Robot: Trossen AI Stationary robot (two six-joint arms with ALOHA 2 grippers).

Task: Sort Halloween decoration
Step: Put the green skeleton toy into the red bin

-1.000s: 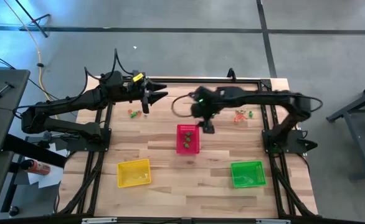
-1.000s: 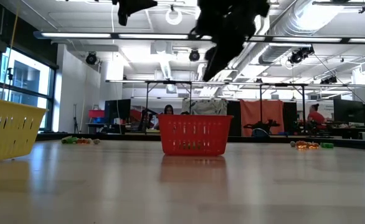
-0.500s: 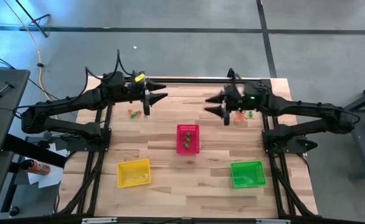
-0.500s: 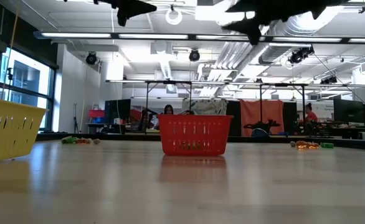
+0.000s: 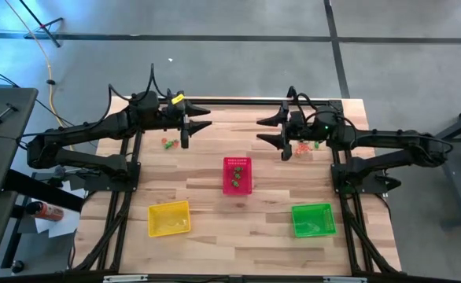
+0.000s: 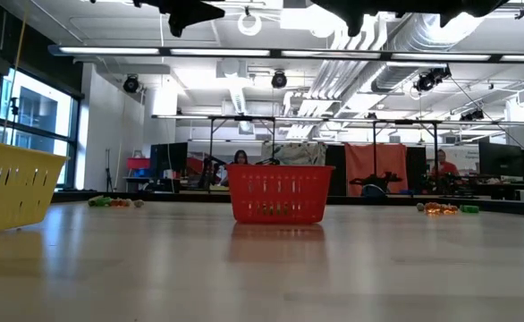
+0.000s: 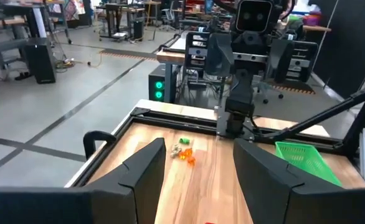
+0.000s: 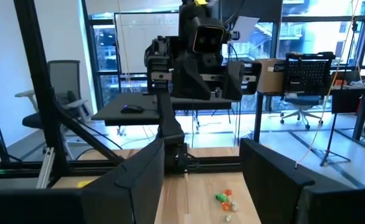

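Three mesh baskets on the wooden table [image 5: 270, 200]
Red mesh basket [image 5: 237, 174] holds green trinkets [image 5: 236, 180]; yellow basket [image 5: 169, 218], green basket [image 5: 313, 220]; left gripper [image 5: 201, 119], right gripper [image 5: 267, 131] fingers spread, empty

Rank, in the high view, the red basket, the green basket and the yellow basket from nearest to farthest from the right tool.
Measured from the right tool, open above the table's far right part:
1. Red basket, table centre, nearest.
2. Green basket, near right corner.
3. Yellow basket, near left side, farthest.
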